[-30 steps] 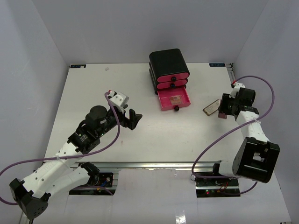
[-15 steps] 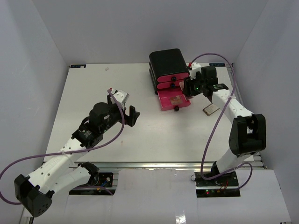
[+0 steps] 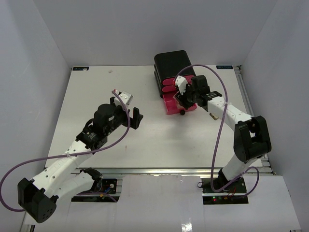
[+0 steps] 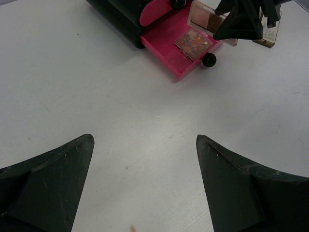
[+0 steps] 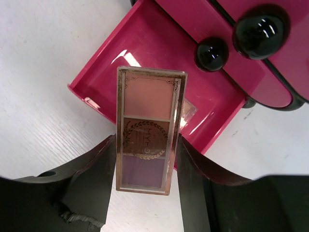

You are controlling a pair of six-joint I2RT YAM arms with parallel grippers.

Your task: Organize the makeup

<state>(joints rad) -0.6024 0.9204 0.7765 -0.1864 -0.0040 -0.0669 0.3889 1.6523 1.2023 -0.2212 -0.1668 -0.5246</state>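
Observation:
My right gripper [image 5: 146,145] is shut on a gold-rimmed rectangular palette [image 5: 147,140] with pink, tan and purple pans. It holds the palette just above the open bottom pink drawer [image 5: 159,48] of the black box [image 3: 174,65]. A small square palette [image 4: 193,41] lies inside that drawer. A tan compact [image 3: 213,115] lies on the table to the right of the drawer, partly hidden by the right arm. My left gripper [image 3: 136,117] is open and empty, hovering over the bare table left of centre. No lipsticks or brown bottle are in view.
The black box stands at the back centre of the white table [image 3: 96,96]; its two upper pink drawers [image 5: 270,63] are shut, with black knobs. Grey walls enclose the table on three sides.
My right arm has swung from the table's right side leftward to the open drawer, carrying the rectangular palette; the tan compact stayed behind. My left arm has shifted only slightly.

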